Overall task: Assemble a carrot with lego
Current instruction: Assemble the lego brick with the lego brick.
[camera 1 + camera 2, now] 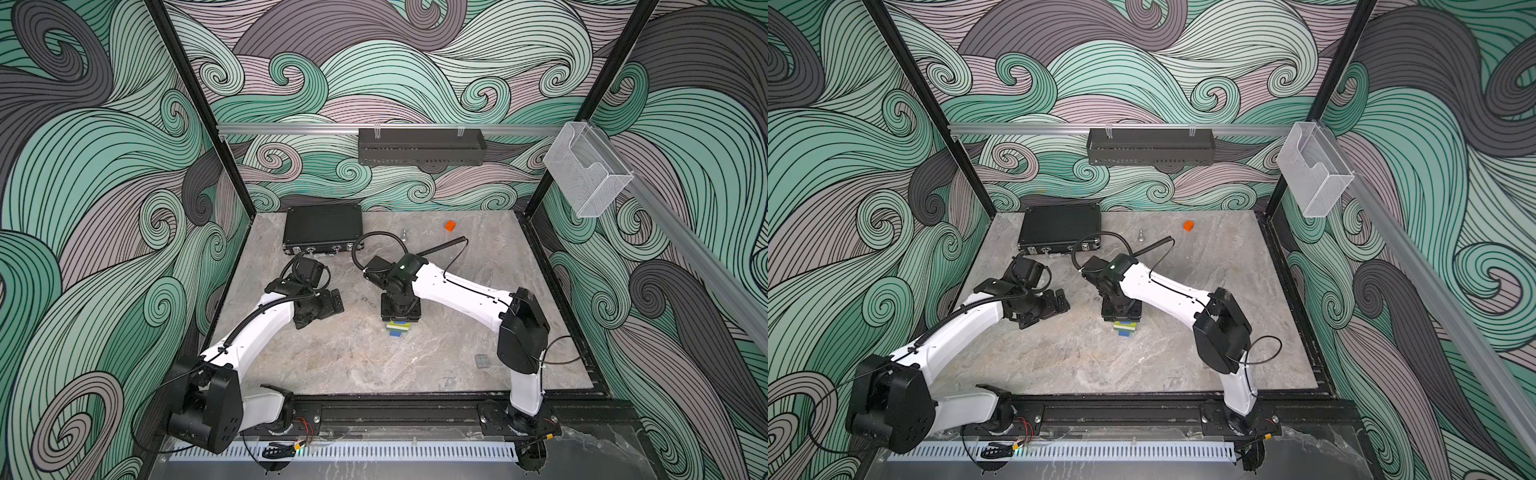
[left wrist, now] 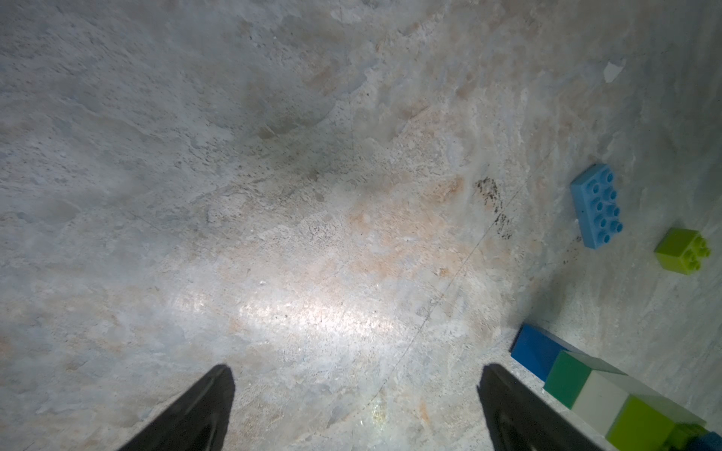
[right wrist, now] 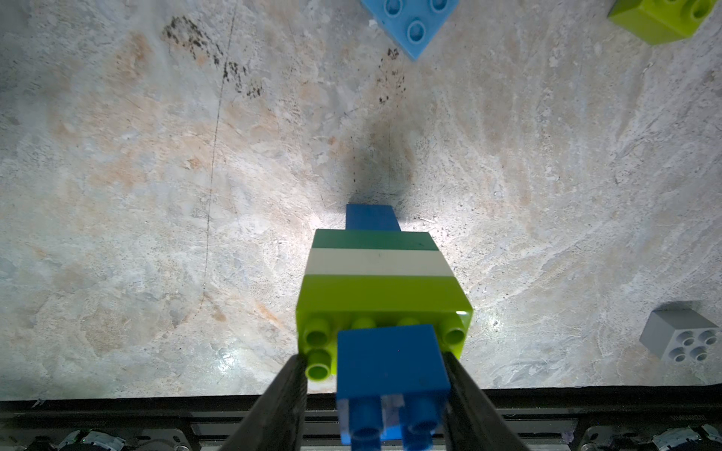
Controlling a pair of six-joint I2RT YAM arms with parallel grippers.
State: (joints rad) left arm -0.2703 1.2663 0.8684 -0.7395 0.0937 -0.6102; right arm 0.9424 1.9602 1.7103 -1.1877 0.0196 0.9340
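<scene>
The carrot [image 3: 377,273] points its narrow blue tip at the table, with dark green, white and lime bands above it. A dark blue brick [image 3: 390,363] sits on the lime band's studs. My right gripper [image 3: 373,357] reaches down over that brick. Its jaws stand open on either side, and a gap shows at one finger [image 3: 287,386]. In both top views the carrot [image 1: 397,329] [image 1: 1124,328] shows just below the right gripper [image 1: 399,318]. My left gripper [image 2: 355,371] [image 1: 332,301] hangs wide open and empty to the left of the carrot [image 2: 594,390].
Loose lego lies near the carrot: a light blue plate [image 2: 597,207] [image 3: 410,19], a lime square brick [image 2: 683,252] [image 3: 664,19] and a grey square brick [image 3: 680,337] [image 1: 482,360]. At the back are a black case [image 1: 322,228] and an orange cube [image 1: 450,225].
</scene>
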